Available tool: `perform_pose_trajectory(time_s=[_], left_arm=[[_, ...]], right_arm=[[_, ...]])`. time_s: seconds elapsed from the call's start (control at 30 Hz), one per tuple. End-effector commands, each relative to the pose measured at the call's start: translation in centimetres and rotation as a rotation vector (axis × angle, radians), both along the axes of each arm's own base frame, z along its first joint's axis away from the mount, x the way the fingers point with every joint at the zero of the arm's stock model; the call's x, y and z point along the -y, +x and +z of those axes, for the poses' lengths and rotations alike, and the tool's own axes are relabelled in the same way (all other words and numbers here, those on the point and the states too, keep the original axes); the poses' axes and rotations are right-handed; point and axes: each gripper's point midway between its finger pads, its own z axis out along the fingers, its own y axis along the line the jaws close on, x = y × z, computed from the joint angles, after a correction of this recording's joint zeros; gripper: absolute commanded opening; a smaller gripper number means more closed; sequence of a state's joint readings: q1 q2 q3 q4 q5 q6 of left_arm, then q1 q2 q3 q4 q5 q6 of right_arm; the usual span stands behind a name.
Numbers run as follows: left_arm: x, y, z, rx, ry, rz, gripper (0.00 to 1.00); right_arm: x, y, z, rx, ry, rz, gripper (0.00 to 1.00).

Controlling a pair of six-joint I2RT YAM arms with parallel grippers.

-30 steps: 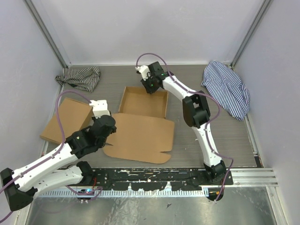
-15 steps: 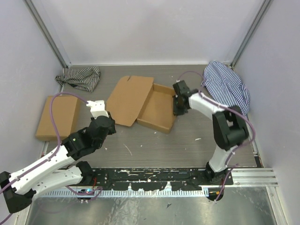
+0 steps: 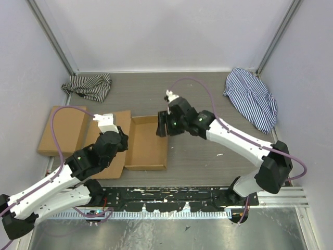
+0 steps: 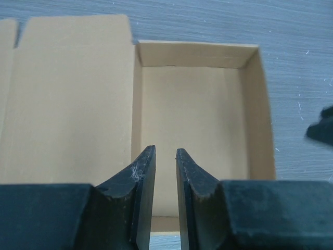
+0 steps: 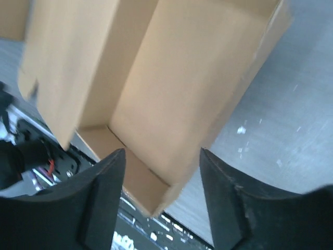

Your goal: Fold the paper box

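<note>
here, paper box (image 3: 148, 148) lid flat open, left claw (image 4: 165, 150) narrowly parted, empty, right claw (image 5: 160, 152) spread wide

No legible text, label, brand, number or sign appears in any view. The paper box (image 3: 148, 143) shows plain brown, unprinted faces.
</note>
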State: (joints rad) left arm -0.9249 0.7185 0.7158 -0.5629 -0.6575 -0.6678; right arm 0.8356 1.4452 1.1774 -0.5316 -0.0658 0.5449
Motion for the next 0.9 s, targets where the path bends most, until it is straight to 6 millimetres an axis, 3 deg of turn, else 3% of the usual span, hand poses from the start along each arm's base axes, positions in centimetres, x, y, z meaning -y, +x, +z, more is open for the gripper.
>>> perform_pose_trajectory(time_s=[0.0,0.1,0.2,0.3,0.47,0.53,0.67,0.87], left_arm=[[0.1,-0.4,-0.5,-0.027,-0.006,-0.005,0.3],[-0.1,-0.4,-0.6,-0.027,-0.008,0.007,0.3],[-0.4,-0.3,-0.6,-0.019,-0.014,0.021,0.3],[-0.5,-0.3,-0.3,-0.011,-0.02,0.026,0.3],[-1.2,-0.6,-0.2,-0.012,-0.008,0.038,0.3],[-1.6,-0.8,-0.2,-0.013,-0.005,0.047,0.3],[-2.4,-1.0,-0.5,-0.016,0.001,0.068,0.3],[-2.8,-1.3,-1.0,-0.022,0.008,0.078,0.3]], right_arm=[[0.3,3.0,5.9,0.177,-0.037,0.009,0.68],[0.4,4.1,7.7,0.237,-0.054,0.018,0.76],[1.2,6.8,8.3,0.321,-0.127,0.019,0.77],[2.1,11.1,7.3,0.406,-0.237,0.041,0.77],[-0.3,16.9,4.4,0.529,-0.275,0.239,0.77],[-1.9,18.1,2.4,0.54,-0.285,0.343,0.77],[-5.6,19.0,0.9,0.544,-0.233,0.513,0.77],[-7.5,19.3,0.0,0.563,-0.202,0.602,0.76]])
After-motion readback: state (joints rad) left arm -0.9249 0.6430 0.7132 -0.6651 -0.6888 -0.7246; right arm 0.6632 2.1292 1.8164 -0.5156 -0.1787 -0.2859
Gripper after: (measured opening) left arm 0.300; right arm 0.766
